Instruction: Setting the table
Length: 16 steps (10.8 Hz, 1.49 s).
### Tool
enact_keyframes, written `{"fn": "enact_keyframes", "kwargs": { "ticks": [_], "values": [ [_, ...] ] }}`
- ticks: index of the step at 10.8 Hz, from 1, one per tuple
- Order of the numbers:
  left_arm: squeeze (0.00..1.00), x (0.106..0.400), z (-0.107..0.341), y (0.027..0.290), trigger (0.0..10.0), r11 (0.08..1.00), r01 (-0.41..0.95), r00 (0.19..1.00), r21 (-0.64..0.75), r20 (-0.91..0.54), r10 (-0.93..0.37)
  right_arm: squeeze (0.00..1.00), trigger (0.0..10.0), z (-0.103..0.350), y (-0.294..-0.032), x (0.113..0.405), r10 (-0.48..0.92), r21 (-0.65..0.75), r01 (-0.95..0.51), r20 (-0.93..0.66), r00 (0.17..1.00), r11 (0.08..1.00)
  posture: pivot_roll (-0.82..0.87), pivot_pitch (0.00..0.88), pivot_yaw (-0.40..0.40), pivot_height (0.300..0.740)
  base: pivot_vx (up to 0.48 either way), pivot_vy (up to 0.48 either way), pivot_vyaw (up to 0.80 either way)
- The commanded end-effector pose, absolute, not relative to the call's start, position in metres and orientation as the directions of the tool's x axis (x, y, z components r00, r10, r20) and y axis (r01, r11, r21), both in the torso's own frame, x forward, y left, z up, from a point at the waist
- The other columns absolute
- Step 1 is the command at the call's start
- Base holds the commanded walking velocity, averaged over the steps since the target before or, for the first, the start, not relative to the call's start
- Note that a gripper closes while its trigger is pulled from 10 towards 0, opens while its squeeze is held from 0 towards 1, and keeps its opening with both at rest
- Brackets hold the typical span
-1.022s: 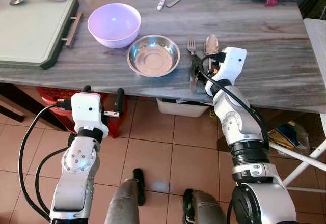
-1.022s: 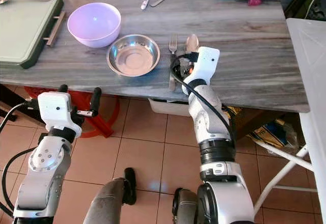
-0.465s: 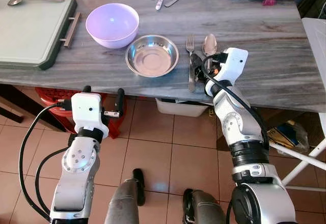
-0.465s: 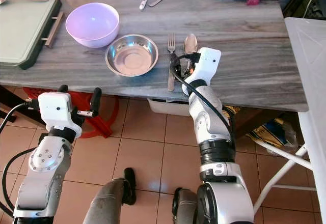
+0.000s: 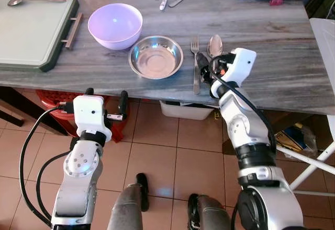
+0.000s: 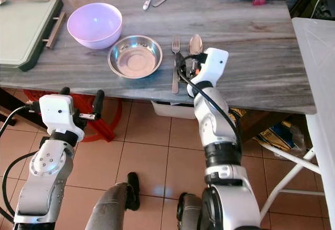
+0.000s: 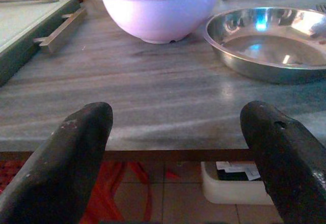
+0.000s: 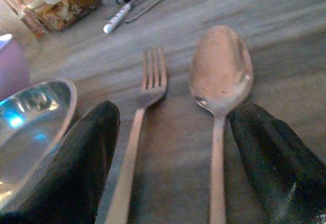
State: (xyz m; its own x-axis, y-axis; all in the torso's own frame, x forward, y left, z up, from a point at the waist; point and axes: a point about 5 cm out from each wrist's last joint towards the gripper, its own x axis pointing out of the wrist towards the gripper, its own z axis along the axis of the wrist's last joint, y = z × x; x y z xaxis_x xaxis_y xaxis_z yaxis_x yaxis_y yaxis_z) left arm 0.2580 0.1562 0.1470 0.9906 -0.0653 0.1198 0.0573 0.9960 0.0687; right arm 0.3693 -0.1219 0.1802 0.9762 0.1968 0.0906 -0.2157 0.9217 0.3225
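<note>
Fork [image 5: 195, 65]: you have it lying flat on the desk [image 5: 272, 47], just right of the steel bowl [image 5: 156, 57], tines pointing away from you.
Spoon [image 5: 215, 46]: beside the fork, bowl end away from you.
Right hand [image 8: 170, 168]: your fingers are spread apart, low over both handles, gripping nothing.
Lilac bowl [image 5: 115, 25]: behind and left of the steel bowl.
Left hand [image 7: 178, 158]: spread wide, holding nothing, before the desk's near edge.
Green tray [image 5: 31, 29]: far left, a spoon on its far edge.
Writing: none you can read.
</note>
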Motion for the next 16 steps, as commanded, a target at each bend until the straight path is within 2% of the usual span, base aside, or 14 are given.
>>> {"fn": "enact_keyframes", "kwargs": {
  "ticks": [1,5,6,7,8,9,12,16],
  "values": [
    [0.0,0.257,0.143,0.156,10.0,0.995,0.064,0.992,0.07,0.102,-0.071,0.15,10.0,0.182,-0.12,0.37,0.207,0.33,-0.228,0.098,0.973,0.916,0.04,0.284,0.021,0.74,0.0,0.0,0.0],
    [0.0,0.257,0.144,0.156,10.0,0.996,0.064,0.992,0.067,0.107,-0.071,0.15,10.0,0.202,-0.125,0.367,0.186,0.304,-0.236,0.186,0.965,0.923,0.03,0.279,0.021,0.74,0.0,0.0,0.0],
    [0.0,0.259,0.146,0.156,10.0,0.996,0.062,0.991,0.067,0.113,-0.069,0.12,10.0,0.22,-0.134,0.361,0.158,0.232,-0.221,0.261,0.952,0.947,0.03,0.27,0.022,0.74,0.0,0.0,0.0],
    [0.0,0.261,0.146,0.157,10.0,0.996,0.06,0.991,0.066,0.115,-0.067,0.05,10.0,0.224,-0.147,0.355,0.093,0.172,-0.146,0.283,0.955,0.974,0.02,0.262,0.019,0.74,0.0,0.0,0.0],
    [0.0,0.261,0.145,0.158,10.0,0.996,0.058,0.991,0.064,0.117,-0.066,0.0,10.0,0.223,-0.161,0.347,0.039,0.142,-0.082,0.284,0.958,0.986,0.01,0.257,0.018,0.74,0.0,0.0,0.0],
    [0.0,0.261,0.144,0.157,10.0,0.996,0.059,0.991,0.062,0.117,-0.065,0.0,10.0,0.214,-0.168,0.341,0.042,0.145,-0.081,0.254,0.966,0.986,0.0,0.254,0.02,0.74,0.0,0.0,0.0],
    [0.0,0.259,0.145,0.159,10.0,0.996,0.06,0.991,0.072,0.114,-0.068,0.0,10.0,0.191,-0.179,0.344,0.089,0.31,-0.122,0.118,0.989,0.943,0.02,0.266,0.031,0.74,0.0,0.0,0.0],
    [0.0,0.253,0.146,0.165,10.0,0.993,0.06,0.993,0.097,0.1,-0.069,0.0,10.0,0.173,-0.172,0.352,0.179,0.443,-0.161,0.001,0.984,0.882,0.06,0.302,0.046,0.74,0.0,0.0,0.0]
  ]
}}
